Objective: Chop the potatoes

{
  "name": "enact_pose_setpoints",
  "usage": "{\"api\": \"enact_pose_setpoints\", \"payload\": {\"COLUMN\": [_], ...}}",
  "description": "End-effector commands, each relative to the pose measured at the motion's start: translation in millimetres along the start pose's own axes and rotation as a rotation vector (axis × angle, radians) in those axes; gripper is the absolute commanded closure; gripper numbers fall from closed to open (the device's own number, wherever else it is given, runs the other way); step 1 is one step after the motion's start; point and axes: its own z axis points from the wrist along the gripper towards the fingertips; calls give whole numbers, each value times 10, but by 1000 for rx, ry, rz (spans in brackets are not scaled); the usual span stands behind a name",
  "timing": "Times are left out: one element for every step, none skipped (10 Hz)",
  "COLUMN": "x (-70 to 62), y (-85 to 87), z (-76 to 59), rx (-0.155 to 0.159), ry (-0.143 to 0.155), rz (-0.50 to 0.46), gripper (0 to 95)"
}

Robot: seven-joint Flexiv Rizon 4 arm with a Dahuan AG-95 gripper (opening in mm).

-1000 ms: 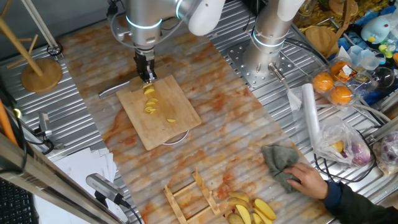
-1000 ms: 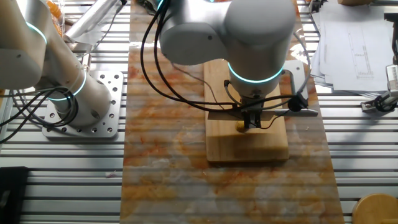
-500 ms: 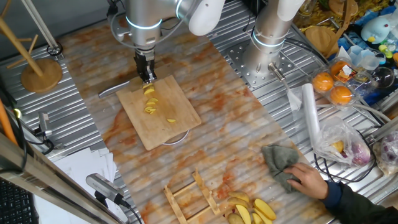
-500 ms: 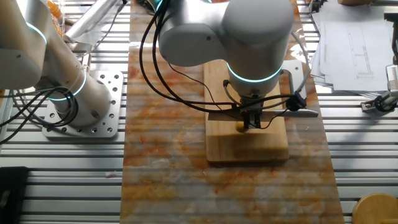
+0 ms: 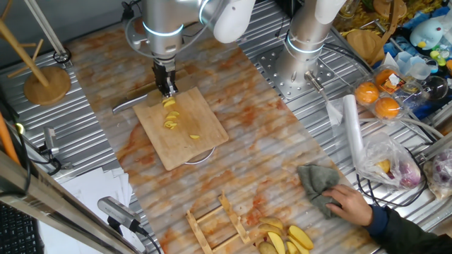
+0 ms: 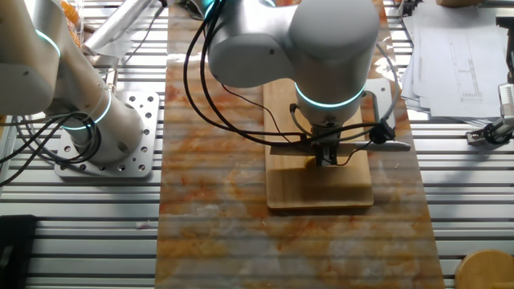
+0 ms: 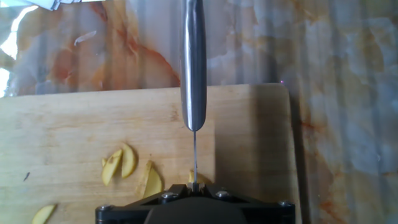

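We see the potatoes as a small peeled yellow lump and several thin yellow slices lying on the rectangular bamboo cutting board, gathered toward its upper half in one fixed view, with one slice lying apart nearer the board's middle. In the hand view the slices lie left of the blade line, and another slice sits at the lower left edge of the frame.

Directly above the lump stands our arm's black two-finger gripper, its fingers pressed onto a long steel knife. The knife's grey handle sticks out past the board's edge onto the table in one fixed view; in the hand view the knife runs straight away from the camera, seen edge-on as a thin line near the fingers and a rounded metal handle further off. In the other fixed view the gripper hangs over the board with the knife held crosswise; the lump is hidden behind the fingers there.

The board rests on a table covered with a marbled orange and white sheet. Well apart at the lower right, a person's hand rests on a grey cloth, and a pile of larger pale yellow wedges lies beside a wooden rack.
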Motion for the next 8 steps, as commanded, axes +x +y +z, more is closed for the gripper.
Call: {"api": "enact_pose_setpoints", "payload": {"x": [9, 14, 19, 19, 18, 16, 15, 12], "y": [1, 0, -2, -3, -3, -4, -6, -6], "z": [-4, 13, 30, 48, 56, 71, 99, 129], "rx": [-2, -2, -2, -1, -2, -4, -7, -8], "ry": [1, 0, -1, -1, -1, 2, 0, -1], "rz": [-1, -2, -3, -3, -5, -8, -7, -7], "gripper": [950, 950, 950, 950, 950, 950, 950, 950]}}
